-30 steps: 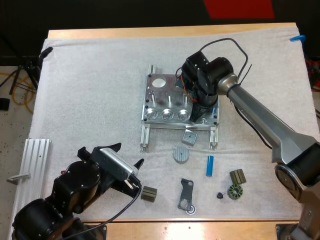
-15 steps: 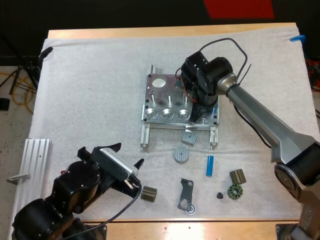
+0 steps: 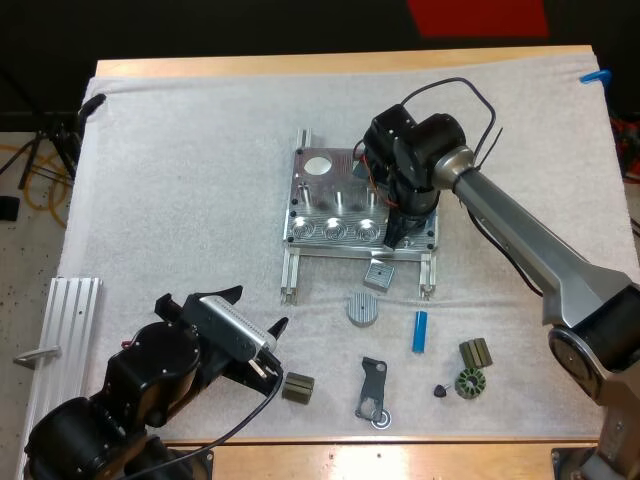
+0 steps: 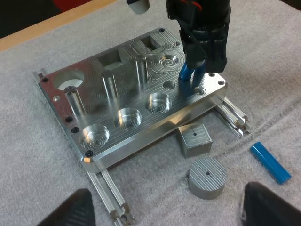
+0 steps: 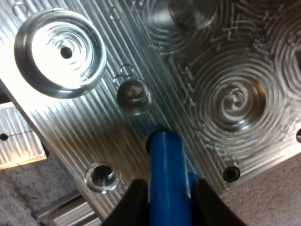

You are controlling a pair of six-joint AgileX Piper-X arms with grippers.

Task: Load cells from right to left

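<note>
Blue cell [image 5: 165, 174] gripped between the right fingers [image 5: 135, 202], over the right front corner of the metal fixture [image 3: 320, 195].
Its long axis stands nearly upright, tip down at the ribbed plate between two small holes; I cannot tell whether it touches. Three round pockets [image 4: 128, 118] run along the front edge toward the left arm's side, so the right arm is plainly the nearer. Left fingers [image 4: 70, 209] hang apart and empty, well away at the near-left of the white mat [image 3: 180, 180]. A spare cell [image 3: 420, 331] lies on the mat over the wooden bench [image 3: 350, 62].
</note>
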